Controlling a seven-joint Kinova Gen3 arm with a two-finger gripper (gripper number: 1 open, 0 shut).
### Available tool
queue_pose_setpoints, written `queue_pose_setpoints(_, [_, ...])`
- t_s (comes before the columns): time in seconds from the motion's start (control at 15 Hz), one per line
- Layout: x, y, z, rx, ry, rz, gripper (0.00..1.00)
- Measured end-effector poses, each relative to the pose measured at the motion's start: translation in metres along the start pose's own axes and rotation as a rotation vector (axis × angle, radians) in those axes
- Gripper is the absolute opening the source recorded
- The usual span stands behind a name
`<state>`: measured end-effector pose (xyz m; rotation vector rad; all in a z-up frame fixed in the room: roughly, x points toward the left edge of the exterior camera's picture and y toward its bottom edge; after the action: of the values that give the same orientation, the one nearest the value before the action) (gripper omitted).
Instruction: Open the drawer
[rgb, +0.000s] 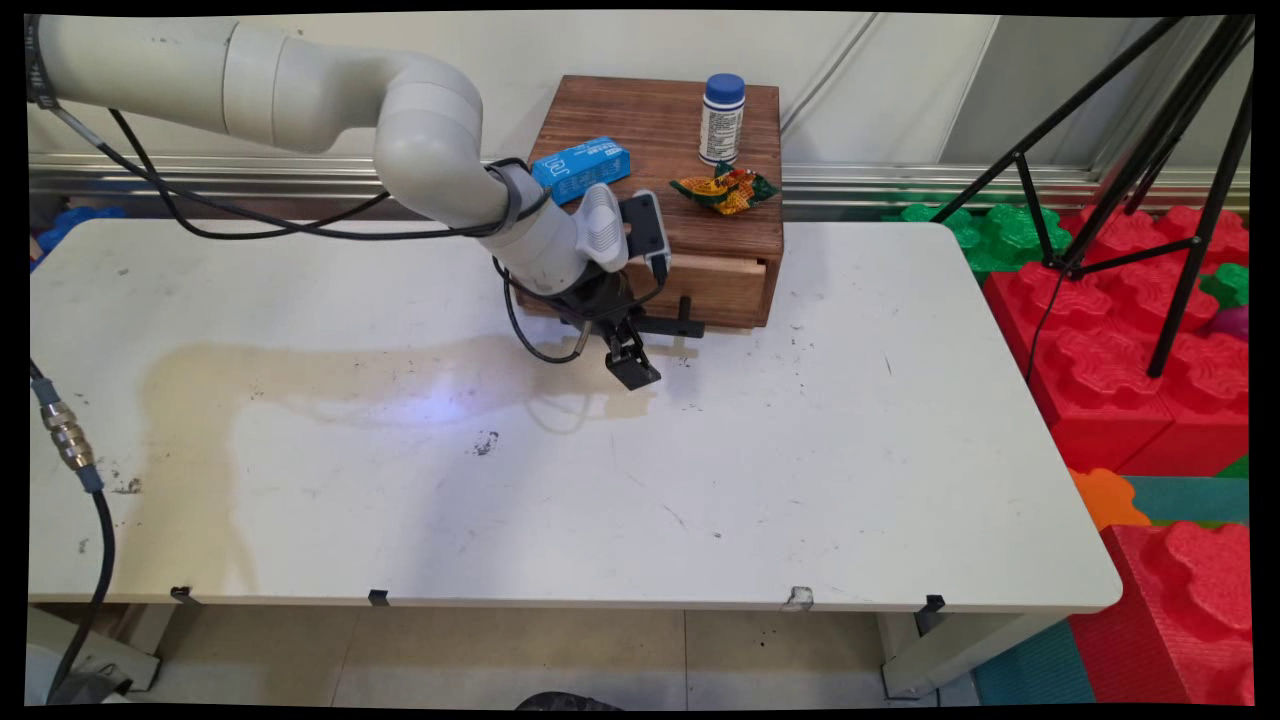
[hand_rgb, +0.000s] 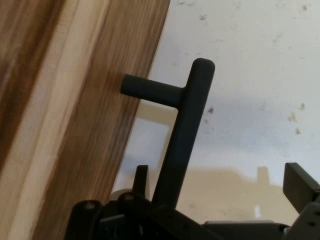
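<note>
A brown wooden box (rgb: 650, 130) stands at the table's far edge, with a paler drawer front (rgb: 715, 288) facing the near side. A black T-shaped handle (rgb: 683, 325) (hand_rgb: 187, 120) sticks out of the drawer. My black gripper (rgb: 632, 350) (hand_rgb: 218, 172) is low at the handle's middle, open. In the hand view the handle's bar runs down between the fingers, close to the left finger (hand_rgb: 141, 176), while the right finger (hand_rgb: 300, 184) stands well apart. On top of the box lie a blue carton (rgb: 580, 168), a white bottle with a blue cap (rgb: 721, 118) and a crumpled colourful wrapper (rgb: 725, 190).
The white table (rgb: 600, 480) has my arm's brownish shadow on its left half. Black tripod legs (rgb: 1150, 190) stand to the right over red and green foam blocks (rgb: 1110, 360). A cable with a metal plug (rgb: 65, 440) hangs at the left edge.
</note>
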<state>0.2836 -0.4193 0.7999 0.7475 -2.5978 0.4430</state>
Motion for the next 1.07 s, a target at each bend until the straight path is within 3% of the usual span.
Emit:
queue_pose_setpoints(0.53, [-0.002, 0.025, -0.005, -0.051, -0.006, -0.005, 1.00])
queue_pose_setpoints(1.07, [-0.006, 0.064, -0.020, -0.107, -0.029, -0.025, 1.00])
